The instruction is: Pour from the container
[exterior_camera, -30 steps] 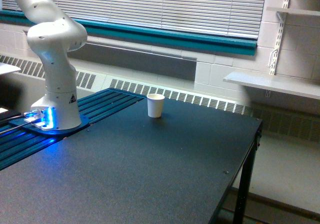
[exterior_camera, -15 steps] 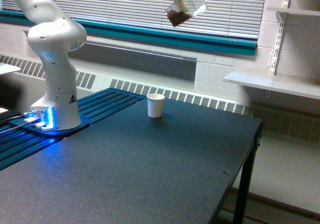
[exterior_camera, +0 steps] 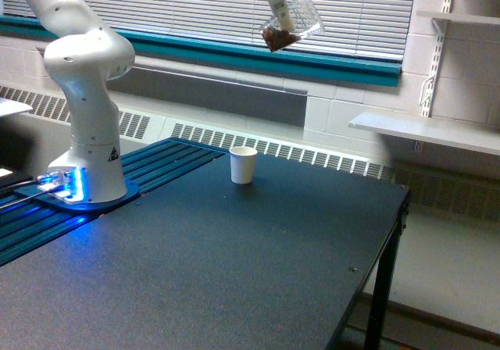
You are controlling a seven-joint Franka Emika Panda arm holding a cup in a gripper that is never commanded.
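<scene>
The container [exterior_camera: 291,23], a small clear plastic cup with brown pieces gathered in its lower corner, hangs tilted high in the exterior view, in front of the window blinds. My gripper [exterior_camera: 279,10] is shut on it, with only a white finger and part of the hand showing at the top edge. A white paper cup [exterior_camera: 243,165] stands upright on the dark table [exterior_camera: 234,264], well below the container and a little toward the exterior view's left.
The arm's white base [exterior_camera: 86,131] stands on a blue-lit mount at the exterior view's left. The table's edge and a leg [exterior_camera: 383,287] run down the right side. A wall shelf [exterior_camera: 426,131] juts out at the right.
The container came down into view from the top edge over the last second. Since half a second ago it has shifted only slightly and stays tilted. The white cup has not moved.
</scene>
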